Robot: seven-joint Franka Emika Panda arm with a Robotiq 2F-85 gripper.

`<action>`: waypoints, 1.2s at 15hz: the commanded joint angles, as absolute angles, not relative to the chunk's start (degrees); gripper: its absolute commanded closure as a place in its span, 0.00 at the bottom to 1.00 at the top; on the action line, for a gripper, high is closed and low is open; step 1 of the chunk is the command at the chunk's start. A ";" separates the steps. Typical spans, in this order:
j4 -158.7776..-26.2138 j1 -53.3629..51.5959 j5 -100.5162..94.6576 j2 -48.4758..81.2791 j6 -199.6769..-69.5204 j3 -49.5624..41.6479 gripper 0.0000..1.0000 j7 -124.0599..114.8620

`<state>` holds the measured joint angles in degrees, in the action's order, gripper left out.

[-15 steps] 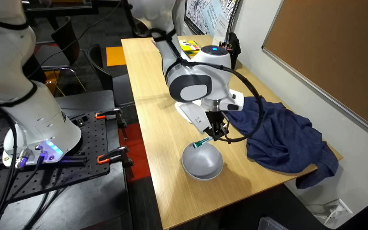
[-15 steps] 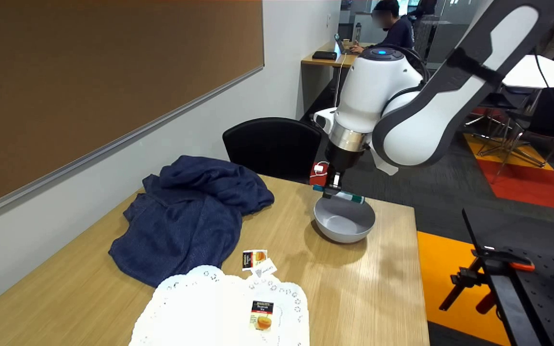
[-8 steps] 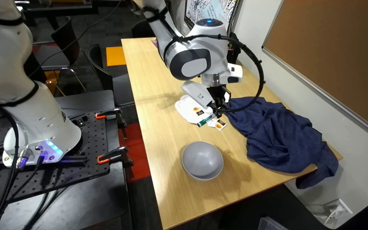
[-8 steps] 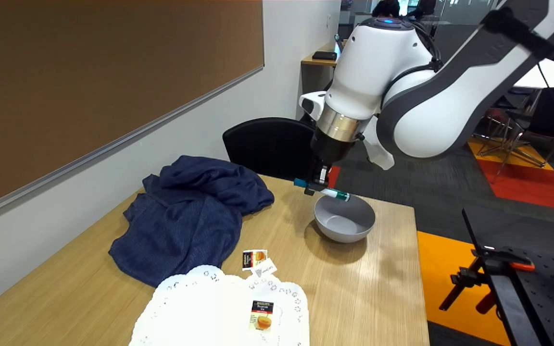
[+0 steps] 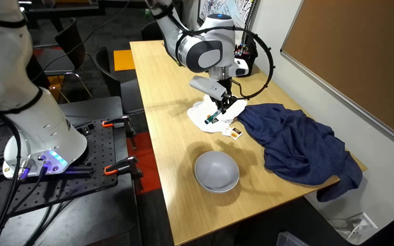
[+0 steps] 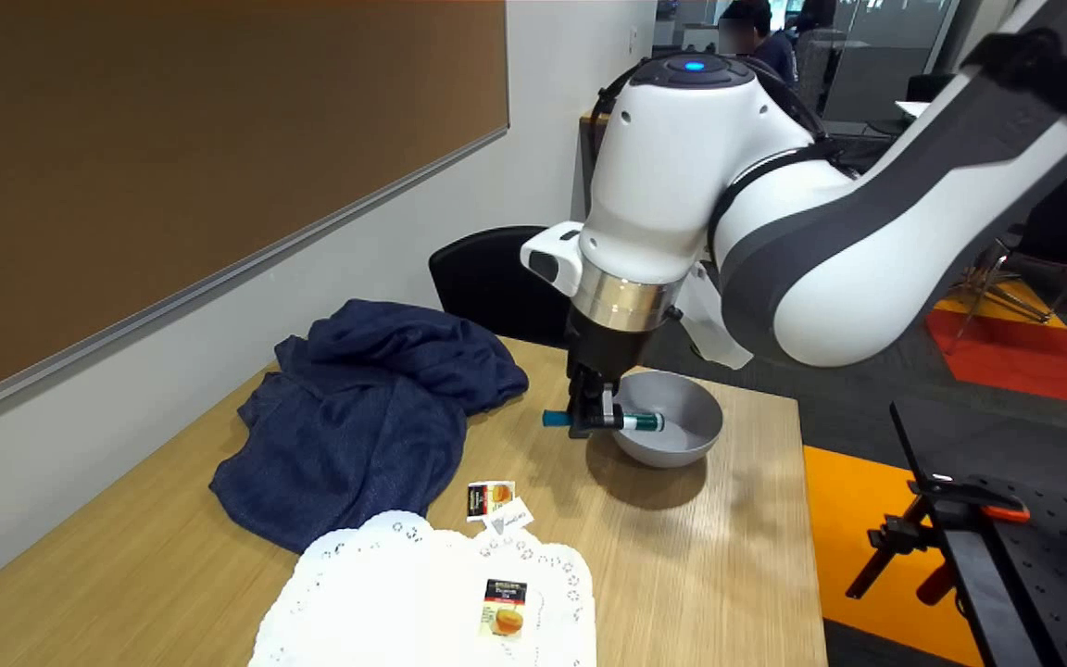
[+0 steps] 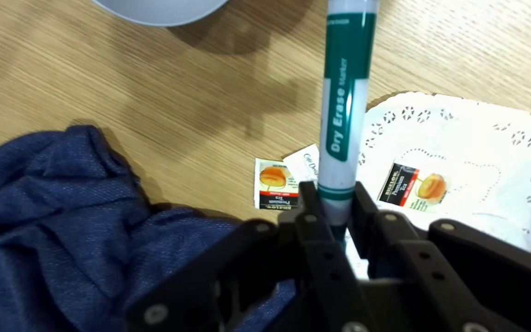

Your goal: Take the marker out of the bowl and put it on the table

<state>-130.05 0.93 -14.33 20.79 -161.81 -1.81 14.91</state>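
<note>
Gripper (image 7: 336,196): pinching the marker (image 7: 346,92) from both sides
Marker: held in the air, out of the bowl (image 5: 216,171)
Bowl: upright near the end of the table (image 5: 162,143)
Navy cloth (image 5: 296,147): heaped, hanging over the edge
Doily (image 6: 385,593): white, lacy, a tea packet (image 6: 504,607) on it (Bigelow, by the print)
Between cloth and doily: a second tea packet (image 6: 487,498), a white packet (image 6: 508,516)
Table: pale wood, shadowed around the bowl
Room: corkboard (image 6: 219,167) on a white wall (image 6: 533,167), black chair (image 6: 496,287) beyond the table

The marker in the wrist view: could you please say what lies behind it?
Behind the marker lie the table, a white packet and a lacy mat; the packet's right part is covered.
</note>
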 commanded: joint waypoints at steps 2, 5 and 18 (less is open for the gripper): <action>-125.36 0.29 -16.65 25.70 -158.73 0.68 0.95 20.21; -123.39 0.13 -17.33 29.12 -158.92 2.29 0.95 23.62; -118.12 -0.97 -21.77 37.72 -161.03 1.61 0.32 23.95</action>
